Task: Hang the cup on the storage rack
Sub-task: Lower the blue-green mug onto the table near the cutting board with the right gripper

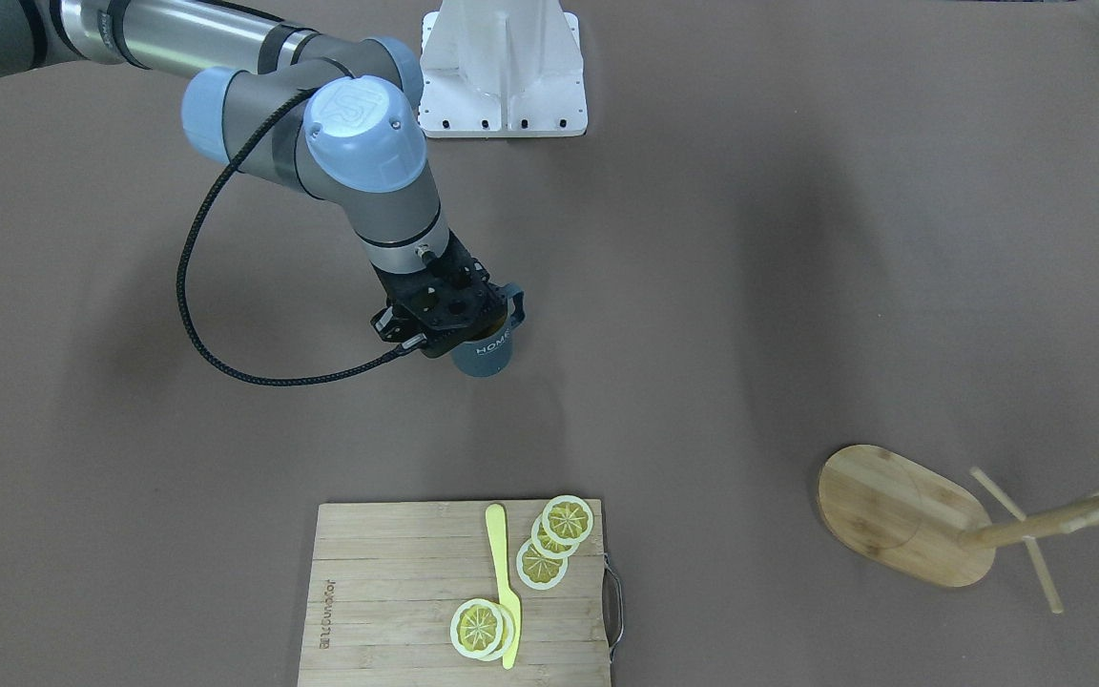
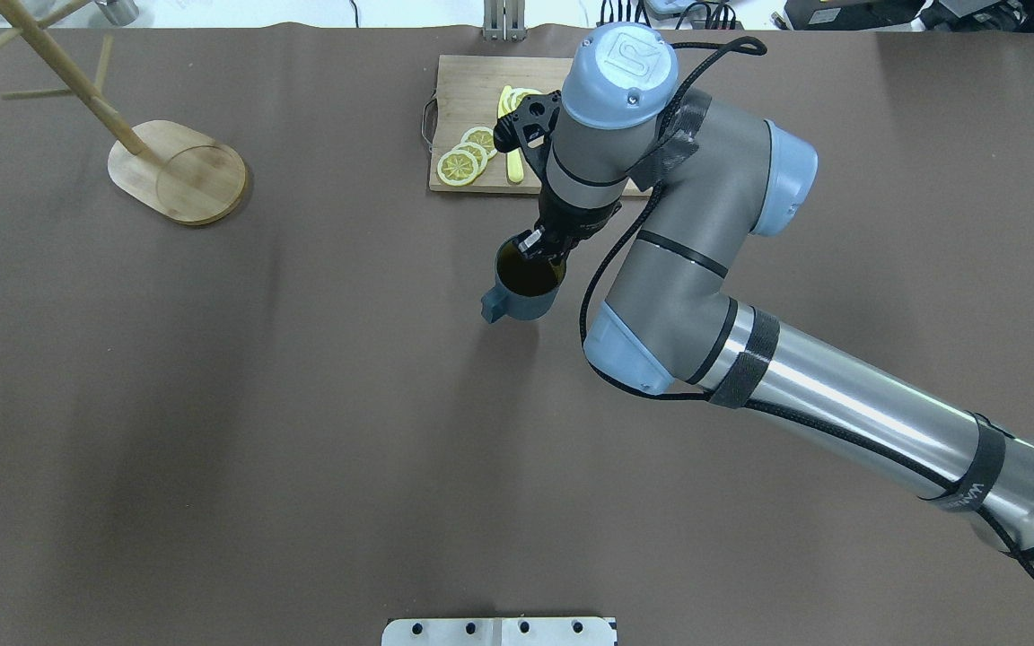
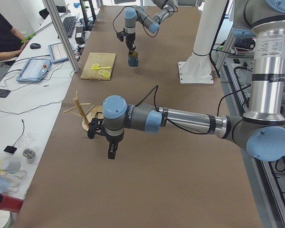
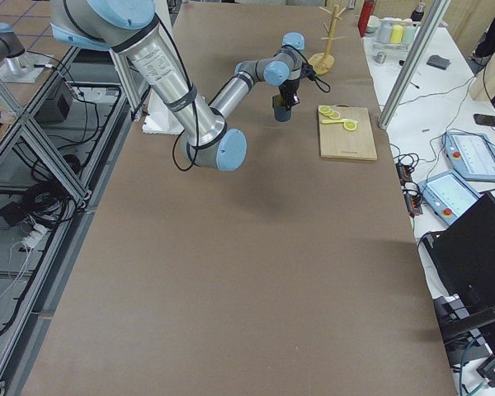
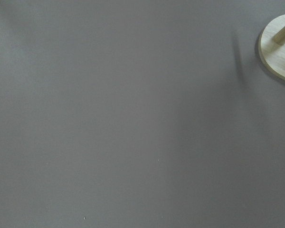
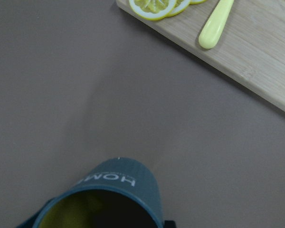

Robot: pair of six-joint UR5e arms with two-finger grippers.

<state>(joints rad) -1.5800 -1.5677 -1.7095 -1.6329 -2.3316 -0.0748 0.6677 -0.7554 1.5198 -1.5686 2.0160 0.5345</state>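
Note:
The cup (image 2: pixel 526 289), a dark teal mug with a yellowish inside, is upright at mid-table, its handle toward the robot's left. It also shows in the front view (image 1: pixel 485 355) and the right wrist view (image 6: pixel 115 192). My right gripper (image 2: pixel 542 251) comes down from above and is shut on the cup's rim, one finger inside. The cup hangs above the table. The storage rack (image 2: pixel 180 170), a wooden mug tree on an oval base, stands far off at the left (image 1: pixel 902 515). My left gripper (image 3: pixel 111 153) hovers near the rack; I cannot tell whether it is open or shut.
A bamboo cutting board (image 2: pixel 472 90) with lemon slices (image 1: pixel 542 563) and a yellow knife (image 1: pixel 504 582) lies just beyond the cup. The white arm mount (image 1: pixel 502 67) stands at the robot's side. An operator's desk runs along the table's far edge.

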